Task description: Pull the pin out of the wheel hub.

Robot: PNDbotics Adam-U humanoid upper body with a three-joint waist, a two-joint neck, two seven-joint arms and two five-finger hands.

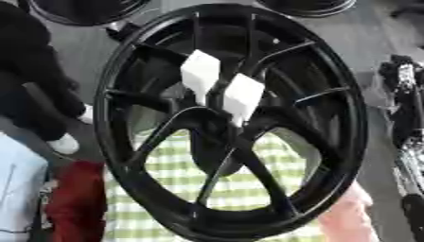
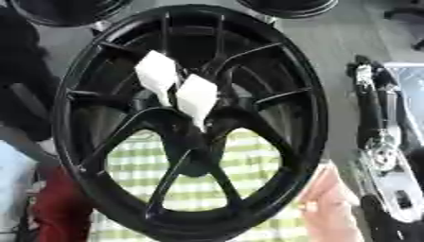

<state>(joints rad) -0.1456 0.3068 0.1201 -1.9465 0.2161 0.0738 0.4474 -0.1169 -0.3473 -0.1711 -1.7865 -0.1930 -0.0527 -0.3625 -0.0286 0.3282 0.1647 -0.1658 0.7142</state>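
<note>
A large black spoked wheel [image 1: 116, 142] lies face up and fills both views. At its hub [image 1: 217, 118] two white tapered pieces stick out side by side, one [image 1: 200, 73] upper left and one [image 1: 242, 97] lower right; I cannot tell which is the pin. My right arm [image 2: 383, 156], black and silver, runs up the right edge, and its hand [image 2: 364, 78] sits beside the rim's right side, apart from the hub. A pink cloth lies by the rim's lower right. My left hand does not show.
A green-and-white checked cloth [image 1: 178, 170] shows through the lower spokes. More black wheels [image 1: 83, 9] lie at the top edge. A person in dark clothing [image 1: 29, 75] is at the left, with something red [image 1: 79, 198] below.
</note>
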